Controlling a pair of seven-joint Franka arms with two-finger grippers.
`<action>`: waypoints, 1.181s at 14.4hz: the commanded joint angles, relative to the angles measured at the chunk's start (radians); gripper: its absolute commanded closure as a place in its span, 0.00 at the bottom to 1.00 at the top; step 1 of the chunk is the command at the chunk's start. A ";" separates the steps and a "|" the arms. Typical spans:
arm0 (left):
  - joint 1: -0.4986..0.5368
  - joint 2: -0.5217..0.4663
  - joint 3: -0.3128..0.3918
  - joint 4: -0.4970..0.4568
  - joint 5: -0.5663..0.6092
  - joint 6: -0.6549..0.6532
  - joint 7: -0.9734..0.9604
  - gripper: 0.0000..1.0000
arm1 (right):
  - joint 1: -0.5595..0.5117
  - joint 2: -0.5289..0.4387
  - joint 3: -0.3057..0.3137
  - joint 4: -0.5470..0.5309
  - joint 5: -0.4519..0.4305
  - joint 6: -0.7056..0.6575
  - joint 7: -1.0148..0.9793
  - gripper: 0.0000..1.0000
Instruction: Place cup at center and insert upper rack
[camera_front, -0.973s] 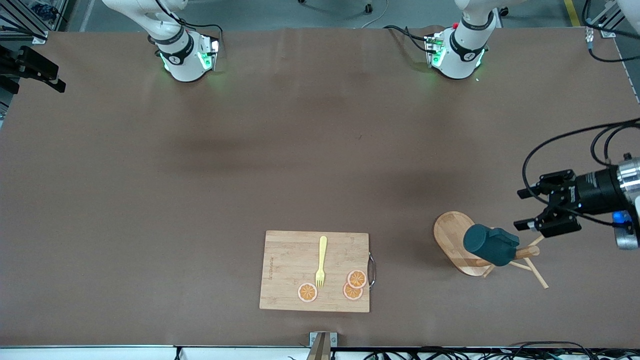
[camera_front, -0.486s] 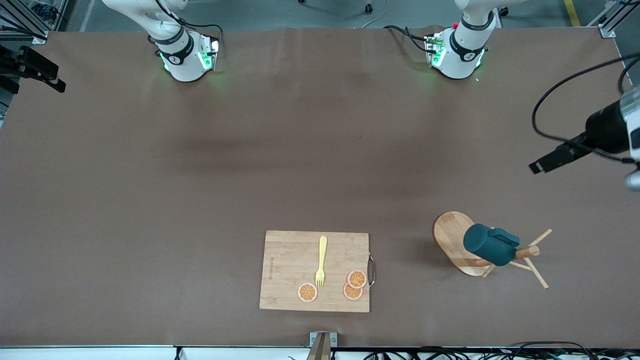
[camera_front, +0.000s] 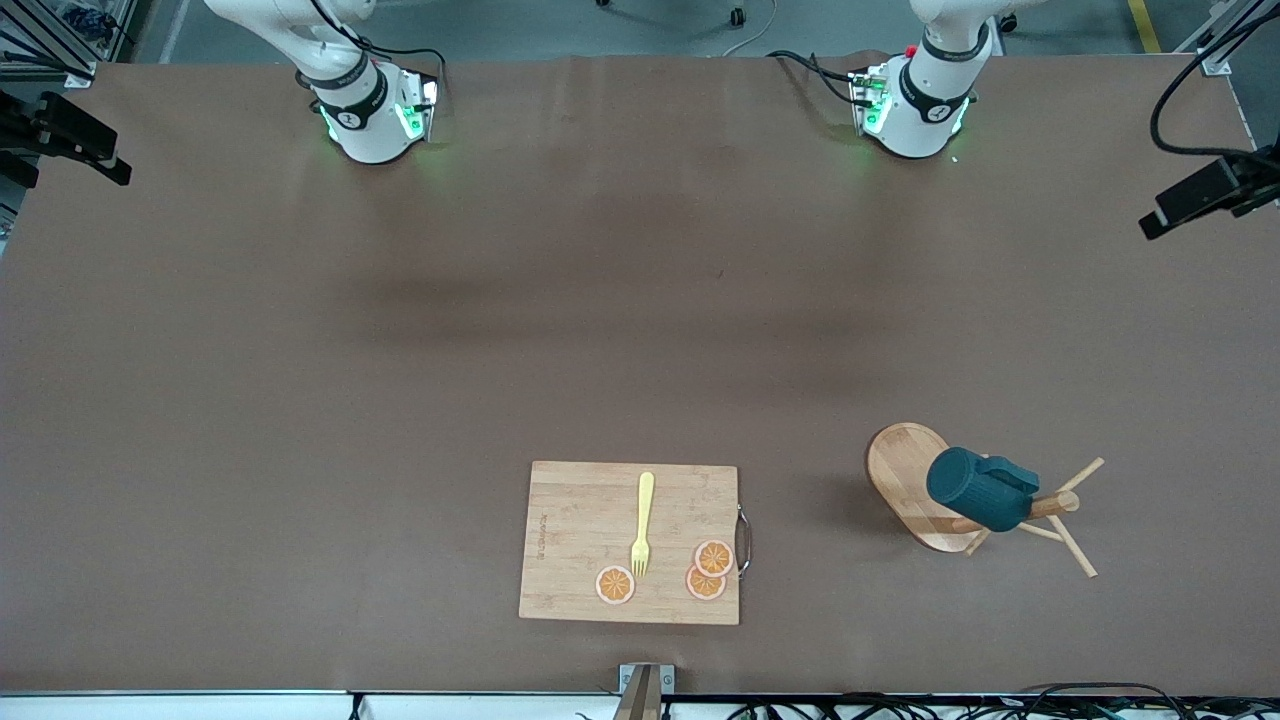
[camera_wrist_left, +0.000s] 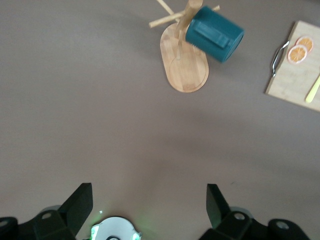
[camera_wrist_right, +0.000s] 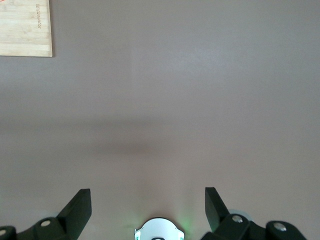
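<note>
The dark teal cup (camera_front: 980, 489) hangs on a peg of the wooden mug-tree stand (camera_front: 905, 475), which stands on its oval base near the left arm's end of the table. Both also show in the left wrist view, the cup (camera_wrist_left: 215, 32) against the post of the stand (camera_wrist_left: 184, 70). My left gripper (camera_front: 1200, 192) is open and empty, high over the table's edge at the left arm's end, well away from the stand; its fingers (camera_wrist_left: 80, 205) frame bare table. My right gripper (camera_wrist_right: 148, 205) is open and empty, waiting high over the table near its own base.
A rectangular bamboo cutting board (camera_front: 570, 540) with a yellow fork (camera_front: 642, 520) and orange slices (camera_front: 712, 558) lies near the front camera's edge of the table. My black right gripper sticks in at the right arm's end.
My left gripper has pulled away from beside the stand, rising and moving toward the left arm's base end of the table. The cup, the stand and the right arm have not moved.
</note>
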 joint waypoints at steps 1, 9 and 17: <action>-0.001 -0.081 0.019 -0.125 0.005 0.028 0.050 0.00 | 0.000 -0.020 0.002 -0.017 0.002 0.008 0.005 0.00; -0.230 -0.208 0.219 -0.440 0.004 0.270 0.077 0.00 | 0.000 -0.020 0.002 -0.017 -0.004 0.012 0.004 0.00; -0.227 -0.234 0.166 -0.422 0.016 0.218 0.169 0.00 | -0.001 -0.020 0.001 -0.017 -0.007 0.012 -0.013 0.00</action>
